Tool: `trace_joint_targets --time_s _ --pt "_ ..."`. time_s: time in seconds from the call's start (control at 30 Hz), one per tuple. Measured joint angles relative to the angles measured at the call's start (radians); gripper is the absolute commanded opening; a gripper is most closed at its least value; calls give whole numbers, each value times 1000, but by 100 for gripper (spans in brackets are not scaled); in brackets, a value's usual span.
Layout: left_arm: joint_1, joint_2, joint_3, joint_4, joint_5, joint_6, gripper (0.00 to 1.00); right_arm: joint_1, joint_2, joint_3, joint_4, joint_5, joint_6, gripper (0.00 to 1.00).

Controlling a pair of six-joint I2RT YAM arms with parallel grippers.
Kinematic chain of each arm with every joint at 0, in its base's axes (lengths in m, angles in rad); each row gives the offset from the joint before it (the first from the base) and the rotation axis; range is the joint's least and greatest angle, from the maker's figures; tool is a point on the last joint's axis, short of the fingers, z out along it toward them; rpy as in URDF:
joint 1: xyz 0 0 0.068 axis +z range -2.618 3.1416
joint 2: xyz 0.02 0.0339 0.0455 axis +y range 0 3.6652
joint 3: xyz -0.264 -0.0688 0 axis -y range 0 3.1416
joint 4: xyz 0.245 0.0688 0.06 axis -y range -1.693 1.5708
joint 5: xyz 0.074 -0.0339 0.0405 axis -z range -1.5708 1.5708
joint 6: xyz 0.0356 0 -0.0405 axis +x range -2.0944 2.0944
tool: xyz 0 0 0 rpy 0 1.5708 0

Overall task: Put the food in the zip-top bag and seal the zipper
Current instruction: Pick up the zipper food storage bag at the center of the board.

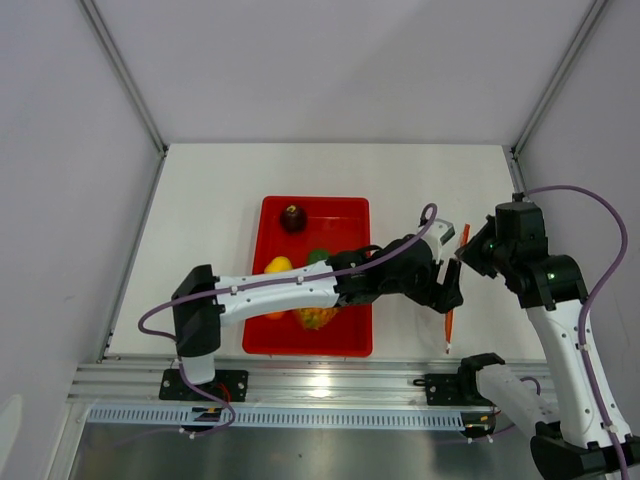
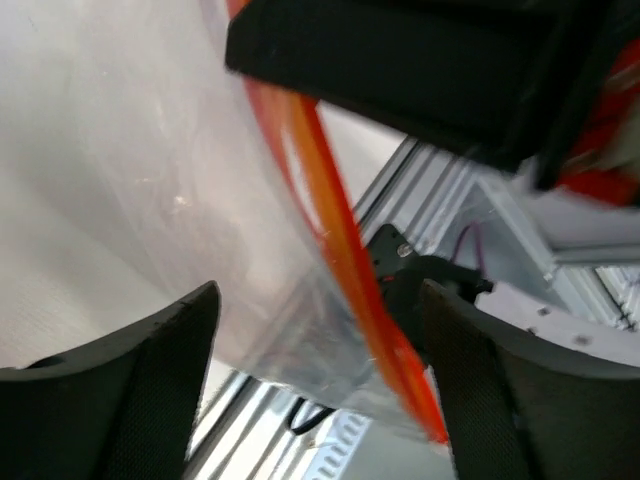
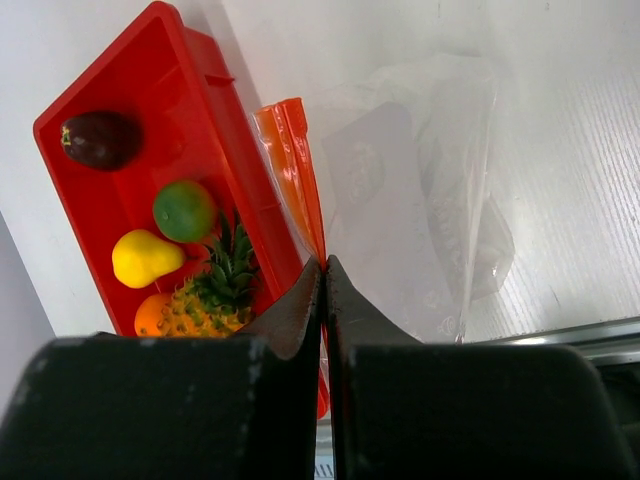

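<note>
The clear zip-top bag point(image 3: 420, 180) hangs to the right of the red tray, held off the table. My right gripper point(image 3: 323, 265) is shut on its red-orange zipper point(image 3: 290, 160), part-way along the strip. My left gripper point(image 2: 320, 400) is open, with the bag's lower corner point(image 2: 250, 300) and the zipper point(image 2: 340, 240) between its fingers; I cannot tell whether they touch it. In the top view the zipper point(image 1: 455, 290) runs between my left gripper point(image 1: 445, 292) and right gripper point(image 1: 462, 255). The food lies in the tray: dark red fruit point(image 3: 98, 138), green fruit point(image 3: 184, 210), pear point(image 3: 143, 257), orange point(image 3: 150, 315), pineapple point(image 3: 205, 300).
The red tray point(image 1: 350, 210) stands mid-table, and my left arm point(image 1: 290, 285) reaches across it and hides part of the fruit. The table's aluminium front rail point(image 1: 330, 385) runs just below the tray. White walls enclose the table on three sides.
</note>
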Motion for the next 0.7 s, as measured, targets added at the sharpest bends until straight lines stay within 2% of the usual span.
trace_joint_targets --time_s 0.03,0.13,0.33,0.4,0.5,0.53,0.57,0.63,0.7 --pt "2 -3 -32 19 5 1 69 2 -2 0 1 4 1 0" --pt "12 -12 -101 55 41 -14 49 2 -10 -5 3 5 0 0" --pt "49 -26 -231 111 124 -31 38 2 -13 -13 3 0 -1 0" --pt "58 -39 -255 123 135 -34 29 3 -14 -13 3 -3 -4 2" --pt "61 -59 -269 139 163 -36 11 3 -14 -13 9 -23 -19 19" --pt "61 -66 -270 146 176 -32 7 3 -14 -15 13 -31 -27 35" --pt "61 -72 -272 152 187 -28 2 3 -14 -17 18 -43 -40 40" --pt "61 -83 -276 167 207 -26 1 3 -14 -20 21 -71 -70 51" --pt "61 -92 -284 181 217 -26 1 3 -14 -20 19 -98 -97 57"
